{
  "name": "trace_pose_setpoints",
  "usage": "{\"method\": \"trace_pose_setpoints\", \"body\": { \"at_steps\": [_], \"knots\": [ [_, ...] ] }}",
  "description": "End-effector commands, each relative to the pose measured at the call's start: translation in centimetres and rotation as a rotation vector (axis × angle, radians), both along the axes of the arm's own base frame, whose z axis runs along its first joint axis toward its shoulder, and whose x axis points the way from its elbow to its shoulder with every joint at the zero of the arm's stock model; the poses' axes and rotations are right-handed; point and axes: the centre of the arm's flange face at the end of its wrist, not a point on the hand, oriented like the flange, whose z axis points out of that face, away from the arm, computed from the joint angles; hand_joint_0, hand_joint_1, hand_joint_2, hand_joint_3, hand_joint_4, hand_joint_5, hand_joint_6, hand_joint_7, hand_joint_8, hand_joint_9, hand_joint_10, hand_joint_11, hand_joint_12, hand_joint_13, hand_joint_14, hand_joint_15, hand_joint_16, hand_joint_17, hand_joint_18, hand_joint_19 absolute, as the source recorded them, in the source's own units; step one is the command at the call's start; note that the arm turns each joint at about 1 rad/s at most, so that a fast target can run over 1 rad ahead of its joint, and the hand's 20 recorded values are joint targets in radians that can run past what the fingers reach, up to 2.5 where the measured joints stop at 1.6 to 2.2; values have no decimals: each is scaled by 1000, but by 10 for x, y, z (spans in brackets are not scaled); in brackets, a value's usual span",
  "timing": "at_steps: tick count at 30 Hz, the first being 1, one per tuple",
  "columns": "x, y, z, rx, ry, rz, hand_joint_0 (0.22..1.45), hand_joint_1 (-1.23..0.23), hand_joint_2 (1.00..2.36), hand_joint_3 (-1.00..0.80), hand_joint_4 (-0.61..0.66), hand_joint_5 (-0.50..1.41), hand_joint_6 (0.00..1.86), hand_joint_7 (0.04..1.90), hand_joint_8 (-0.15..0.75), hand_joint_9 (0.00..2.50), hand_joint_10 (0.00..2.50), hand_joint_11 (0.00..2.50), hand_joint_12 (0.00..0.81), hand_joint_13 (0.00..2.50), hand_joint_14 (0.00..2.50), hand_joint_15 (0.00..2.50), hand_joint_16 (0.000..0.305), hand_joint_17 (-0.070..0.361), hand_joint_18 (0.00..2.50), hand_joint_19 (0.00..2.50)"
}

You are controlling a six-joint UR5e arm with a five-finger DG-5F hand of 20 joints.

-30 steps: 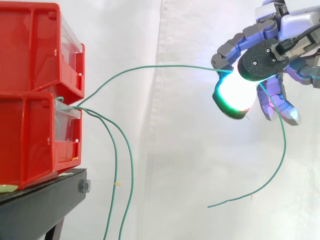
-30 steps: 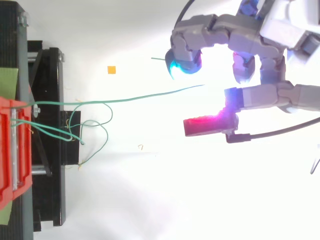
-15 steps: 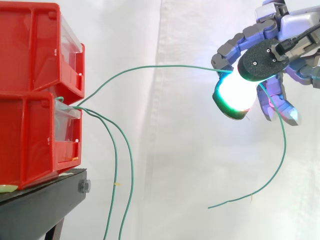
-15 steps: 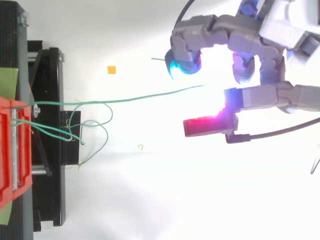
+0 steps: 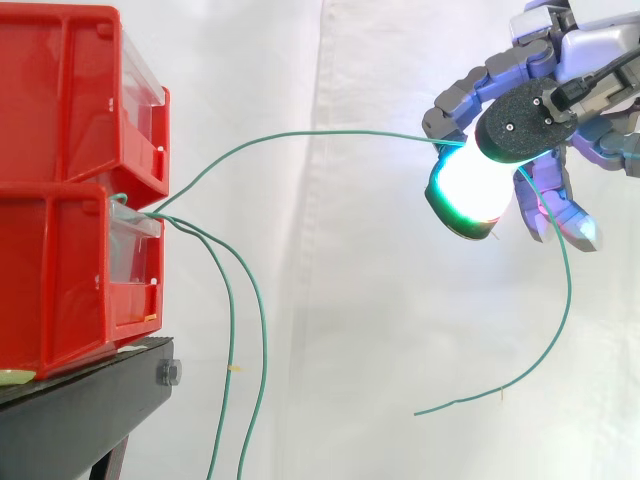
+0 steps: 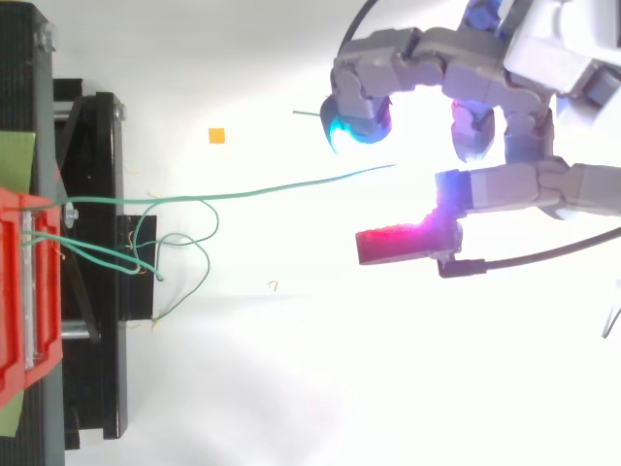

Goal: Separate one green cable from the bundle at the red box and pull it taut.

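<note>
Hand [image 5: 522,125] sits upper right in the side view, fingers curled and clamped on the green cable [image 5: 300,133]. One pad [image 5: 468,190] glows white with a green edge, right where the cable enters the grip. Top view: hand [image 6: 514,87] comes in from the upper right, with a cyan pad [image 6: 340,131] and a magenta pad [image 6: 393,243]. The cable [image 6: 252,189] runs toward the gap between them and gets lost in the glare.

Cable path: leaves the front of the lower red bin [image 5: 60,270], arcs up and across to the hand, so it's bowed, not taut. The free tail drops out below the hand, curves down and back left, and its end hangs in the air well apart from the bins.

Other two green cables [image 5: 232,330] hang slack from the same spot on the lower bin, side by side, running off the bottom edge. From above they show as loose loops [image 6: 184,243] over the black stand [image 5: 90,410].

Upper red bin [image 5: 70,90] is stacked on the lower one. White curtain [image 5: 350,300] behind.
</note>
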Motion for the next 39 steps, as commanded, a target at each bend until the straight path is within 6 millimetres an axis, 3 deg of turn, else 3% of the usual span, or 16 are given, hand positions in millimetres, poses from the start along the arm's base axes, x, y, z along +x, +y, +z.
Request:
{"method": "trace_pose_setpoints", "body": {
  "at_steps": [1,39],
  "knots": [
    [0,0,-1,0,1,1,728,-662,1016,-213,10,153,502,1346,202,2070,24,621,359,1460,18,573,51,115,1061,552],
    [0,0,0,0,0,1,726,-662,1016,-215,7,153,501,1345,197,2060,24,624,353,1447,21,571,50,112,1054,562]
  ]
}}
